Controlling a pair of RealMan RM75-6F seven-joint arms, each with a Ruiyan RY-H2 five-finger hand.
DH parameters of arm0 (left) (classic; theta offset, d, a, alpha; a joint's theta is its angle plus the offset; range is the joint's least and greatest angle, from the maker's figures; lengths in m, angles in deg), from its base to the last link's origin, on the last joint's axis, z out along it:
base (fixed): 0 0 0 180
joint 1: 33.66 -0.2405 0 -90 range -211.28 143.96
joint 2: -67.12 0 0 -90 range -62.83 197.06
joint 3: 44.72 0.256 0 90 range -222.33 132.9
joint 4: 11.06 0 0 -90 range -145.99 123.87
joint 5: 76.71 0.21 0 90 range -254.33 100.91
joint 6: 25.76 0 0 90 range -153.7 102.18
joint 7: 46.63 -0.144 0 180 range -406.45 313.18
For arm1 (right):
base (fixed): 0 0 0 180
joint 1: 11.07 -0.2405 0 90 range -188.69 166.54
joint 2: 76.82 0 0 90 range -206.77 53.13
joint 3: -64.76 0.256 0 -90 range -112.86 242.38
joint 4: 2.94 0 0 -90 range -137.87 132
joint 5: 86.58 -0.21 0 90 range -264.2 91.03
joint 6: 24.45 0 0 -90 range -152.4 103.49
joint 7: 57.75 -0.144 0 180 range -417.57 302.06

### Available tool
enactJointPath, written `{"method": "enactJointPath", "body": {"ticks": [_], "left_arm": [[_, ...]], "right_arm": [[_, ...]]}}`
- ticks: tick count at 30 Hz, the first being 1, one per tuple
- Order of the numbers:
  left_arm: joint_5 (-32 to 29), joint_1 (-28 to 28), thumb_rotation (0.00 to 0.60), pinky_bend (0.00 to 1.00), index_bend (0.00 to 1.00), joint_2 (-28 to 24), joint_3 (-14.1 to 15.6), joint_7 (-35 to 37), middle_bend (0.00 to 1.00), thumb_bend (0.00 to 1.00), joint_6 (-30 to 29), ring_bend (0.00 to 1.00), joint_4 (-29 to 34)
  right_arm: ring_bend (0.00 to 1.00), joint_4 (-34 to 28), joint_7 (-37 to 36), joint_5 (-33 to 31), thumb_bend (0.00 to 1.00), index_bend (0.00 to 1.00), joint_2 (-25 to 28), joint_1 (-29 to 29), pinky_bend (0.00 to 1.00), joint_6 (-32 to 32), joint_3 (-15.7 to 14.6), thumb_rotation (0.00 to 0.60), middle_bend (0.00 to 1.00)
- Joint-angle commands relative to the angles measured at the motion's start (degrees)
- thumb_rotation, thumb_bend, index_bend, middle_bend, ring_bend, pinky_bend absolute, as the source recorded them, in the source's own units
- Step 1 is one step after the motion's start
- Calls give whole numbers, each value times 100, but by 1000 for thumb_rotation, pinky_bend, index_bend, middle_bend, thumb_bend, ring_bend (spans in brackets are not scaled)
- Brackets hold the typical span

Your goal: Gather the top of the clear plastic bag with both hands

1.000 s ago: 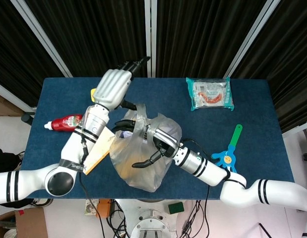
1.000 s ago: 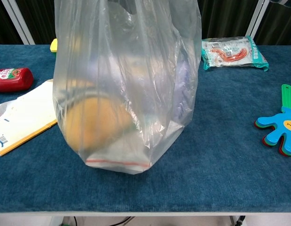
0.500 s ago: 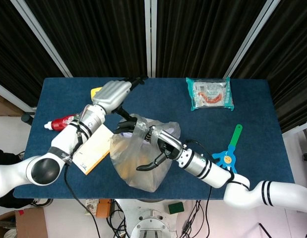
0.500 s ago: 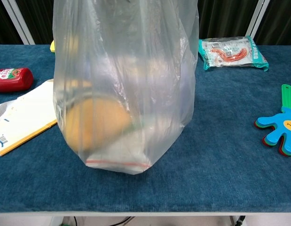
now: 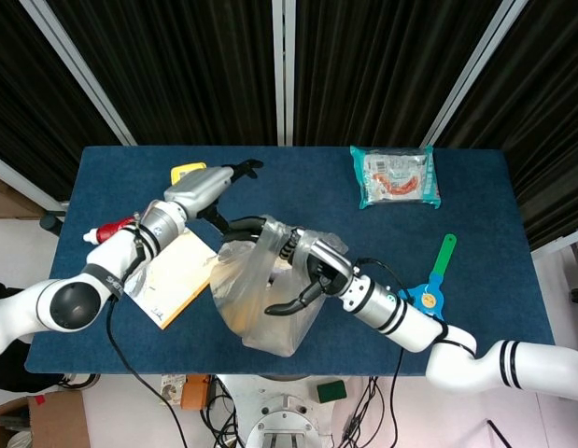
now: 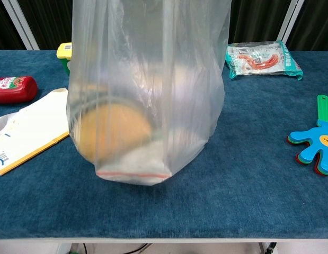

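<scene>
- The right hand [image 5: 307, 266] has its dark fingers [image 5: 287, 304] open and passed through the handle loops of the clear plastic bag [image 5: 260, 303], carrying the bunched film near the bag's upper edge in the head view.
- The left hand [image 5: 203, 184] sits at the bag's far-left side; its dark fingers [image 5: 234, 225] reach down to the bag's top edge, but whether they actually pinch the film cannot be told from either view.
- One dark fingertip of the left hand sticks out away from the bag, toward the back of the table [image 5: 475, 187].
- The bag hangs from the right hand over the front middle of the blue table, its base off the cloth; in the chest view its film rises out of the top of the frame.
- Inside the bag lies a round orange object [image 6: 113, 132] above a flat pouch with a red strip [image 6: 132, 175].
- Just left of the bag lies a yellow-edged envelope [image 6: 28, 135], and beyond that a red bottle [image 6: 14, 88].
- A small yellow object [image 6: 64, 51] sits behind the bag at left.
- A teal snack packet [image 6: 262, 58] lies at the far right, and a blue hand-shaped clapper [image 6: 317, 140] rests near the right edge.
</scene>
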Motion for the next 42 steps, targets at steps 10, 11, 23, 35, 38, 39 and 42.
{"method": "enactJointPath", "body": {"ticks": [10, 11, 23, 35, 38, 39, 42], "left_arm": [[728, -490, 600, 214, 58, -251, 262, 1065, 155, 0, 382, 102, -496], [803, -561, 600, 215, 58, -274, 261, 1141, 155, 0, 402, 102, -525], [1963, -1881, 600, 219, 64, -470, -188, 2406, 153, 7, 516, 102, -902], [4472, -3807, 596, 248, 96, 726, -772, 4010, 154, 204, -2310, 103, -736], [4979, -4124, 599, 249, 99, 1275, -680, 4456, 154, 196, -3281, 102, -901], [5057, -4213, 600, 249, 99, 1434, -651, 4710, 154, 195, -3489, 103, -966], [5097, -4361, 600, 249, 99, 1605, -601, 5314, 154, 196, -3639, 103, -1075]], "right_arm": [[26, 54, 150, -554, 68, 168, 111, 1, 94, -69, 334, 600, 184], [26, 60, 166, -614, 68, 168, 126, -6, 94, -91, 378, 600, 184], [25, -178, 621, -1224, 68, 168, 446, -58, 94, -408, 902, 600, 183], [25, -723, 1347, -1532, 68, 168, 946, 43, 94, -448, 1386, 600, 183], [25, -831, 1470, -1547, 68, 164, 1057, 122, 94, -402, 1454, 600, 181], [25, -865, 1497, -1558, 68, 162, 1097, 153, 94, -388, 1480, 600, 181], [25, -931, 1522, -1581, 68, 160, 1181, 215, 94, -366, 1544, 600, 180]]}}
